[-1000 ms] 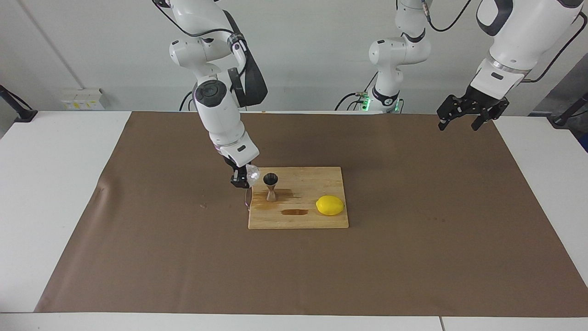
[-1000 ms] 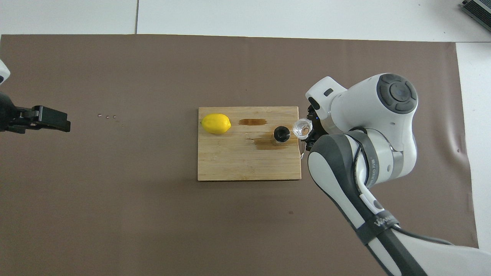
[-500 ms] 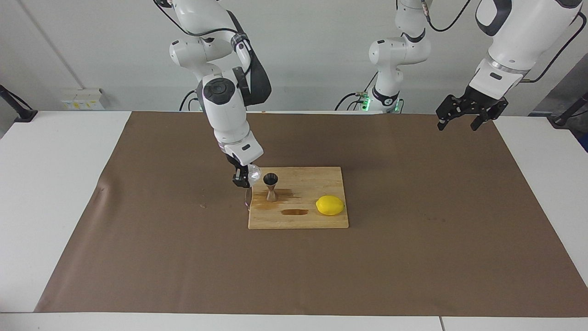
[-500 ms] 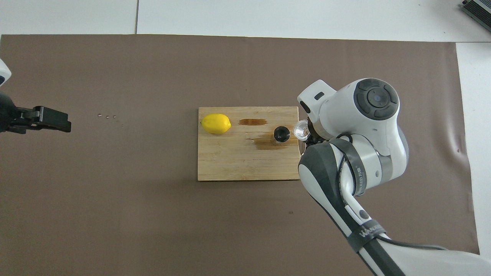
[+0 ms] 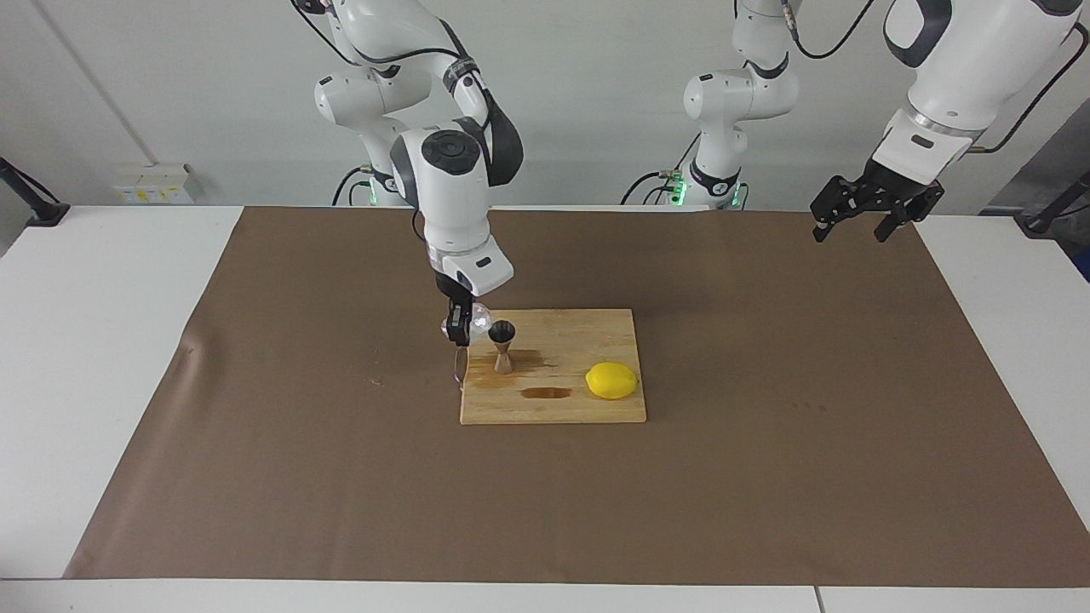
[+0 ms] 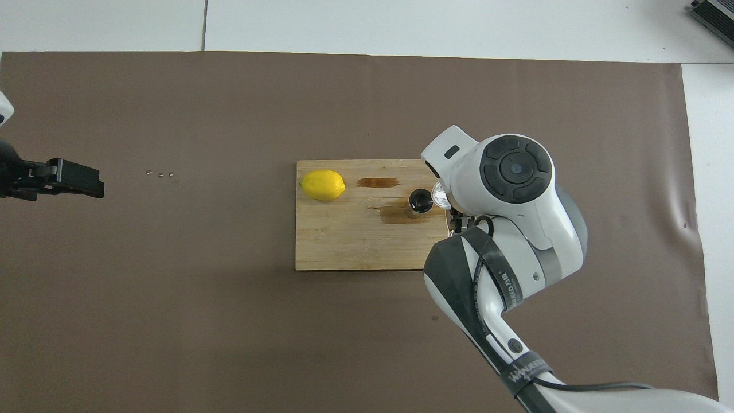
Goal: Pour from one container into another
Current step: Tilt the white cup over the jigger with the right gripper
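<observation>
The steel jigger (image 5: 502,345) (image 6: 420,200) stands upright on the wooden cutting board (image 5: 553,409) (image 6: 344,241), at the edge toward the right arm's end. My right gripper (image 5: 460,328) is shut on the small clear glass cup (image 5: 479,320) (image 6: 439,195). It holds the cup in the air, tipped toward the jigger, close beside the jigger's top rim. In the overhead view the right wrist hides most of the cup. My left gripper (image 5: 851,232) (image 6: 94,186) hangs open and empty above the brown paper at the left arm's end, waiting.
A yellow lemon (image 5: 611,380) (image 6: 323,184) lies on the board toward the left arm's end. The board carries a dark wet patch around the jigger and a separate stain (image 5: 545,392). Brown paper (image 5: 766,477) covers the table; a few small specks (image 6: 159,174) lie on it.
My right wrist has turned and swung toward the jigger, tipping the glass cup further and bringing it right beside the jigger's rim. The left arm has stayed put.
</observation>
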